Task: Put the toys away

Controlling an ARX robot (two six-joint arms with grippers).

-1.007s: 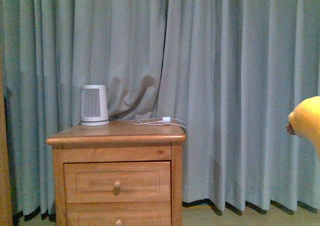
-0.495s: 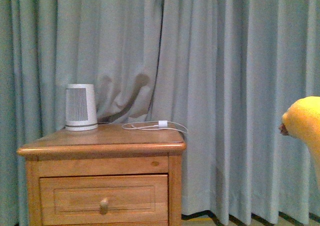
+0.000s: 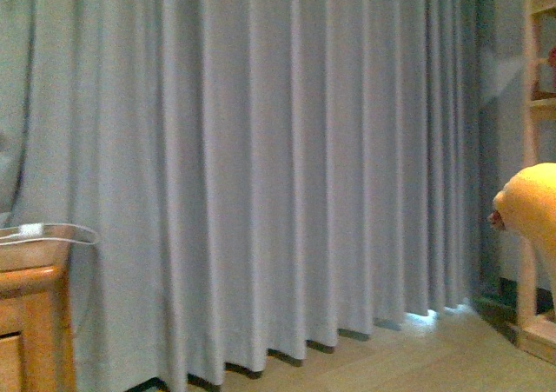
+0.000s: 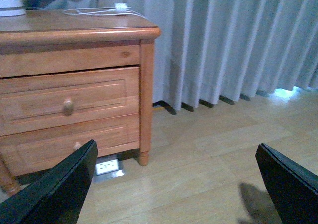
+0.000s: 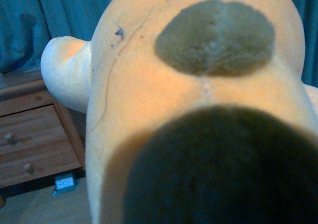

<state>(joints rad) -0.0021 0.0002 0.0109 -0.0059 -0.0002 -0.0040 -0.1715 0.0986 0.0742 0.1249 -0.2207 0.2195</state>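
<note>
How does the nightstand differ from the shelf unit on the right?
The nightstand has closed drawers with knobs; the shelf unit has open shelves. The nightstand sits at the front view's left edge with a white cable on top; the shelf unit stands taller, at the right edge. Both are wood.

No legible txt, labels, brands or nrs in any view. Small white socket plate (image 4: 108, 166) on the floor, under the brown wooden nightstand w/ drawers (image 4: 69, 85), is too small and blurry to read anything on it.
</note>
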